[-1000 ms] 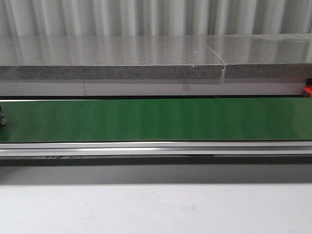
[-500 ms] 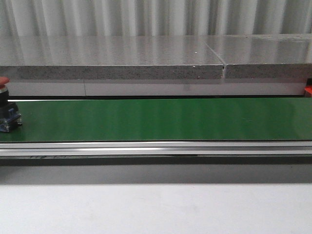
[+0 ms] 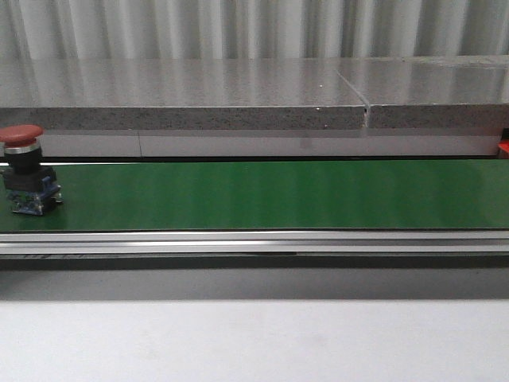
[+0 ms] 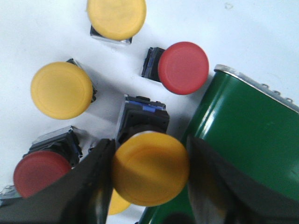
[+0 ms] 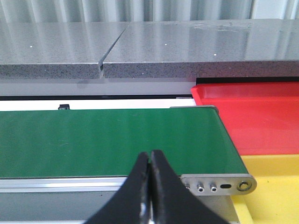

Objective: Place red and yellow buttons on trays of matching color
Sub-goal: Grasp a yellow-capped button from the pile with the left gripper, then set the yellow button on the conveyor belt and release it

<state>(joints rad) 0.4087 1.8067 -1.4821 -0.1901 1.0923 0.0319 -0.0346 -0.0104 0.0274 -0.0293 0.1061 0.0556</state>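
You see a red button (image 3: 24, 170) standing upright at the far left end of the green belt (image 3: 278, 195), while your left hand (image 4: 148, 175) is clamped on a yellow button (image 4: 150, 168) beside the belt's end, above more red and yellow buttons lying on the white table (image 4: 261, 32). Your right hand (image 5: 150, 179) has its fingers pressed together on nothing, hanging over the near edge of the belt's other end, where the red tray (image 5: 261, 116) and the yellow tray (image 5: 275, 186) sit just beside it.

Red button (image 3: 24, 169) upright on belt
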